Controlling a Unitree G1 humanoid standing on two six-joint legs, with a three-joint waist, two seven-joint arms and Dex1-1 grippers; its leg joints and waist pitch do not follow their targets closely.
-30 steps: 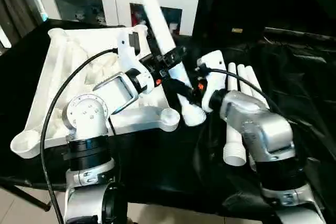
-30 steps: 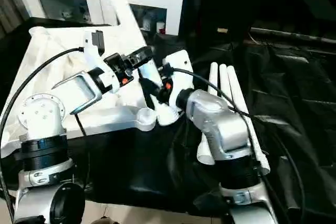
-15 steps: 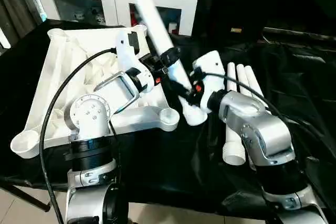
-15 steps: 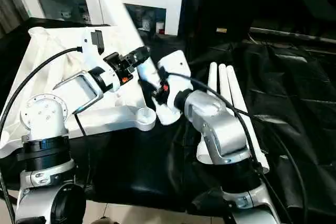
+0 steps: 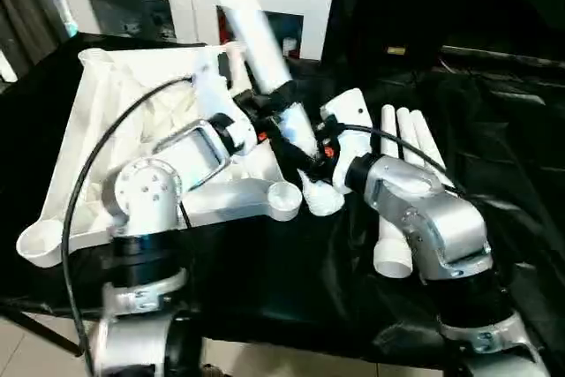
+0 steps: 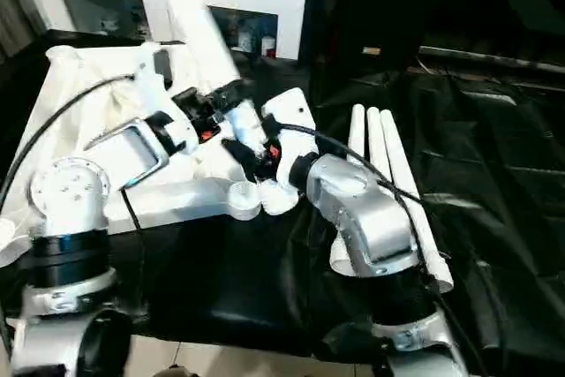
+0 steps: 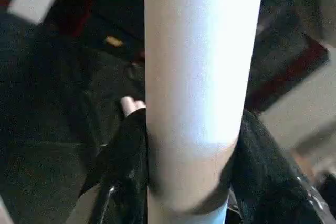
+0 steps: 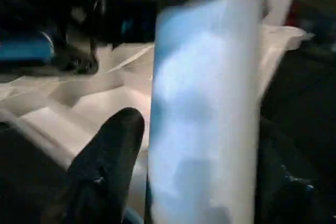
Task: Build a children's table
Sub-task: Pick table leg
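Left wrist view gives you the clearest look: the long white tapered plastic tube leg (image 7: 202, 77) sits squarely between the left gripper (image 7: 186, 177)'s two black fingers (image 7: 126, 150), both pressed against it, so that one's clamped on. Your right gripper (image 8: 194, 182) has the same leg between its jaws lower down, near the flared end, but I can't tell whether they're gripping or slack. That end hovers just beside a round corner socket of the upturned white ribbed tabletop (image 5: 115, 121). No readable writing anywhere.
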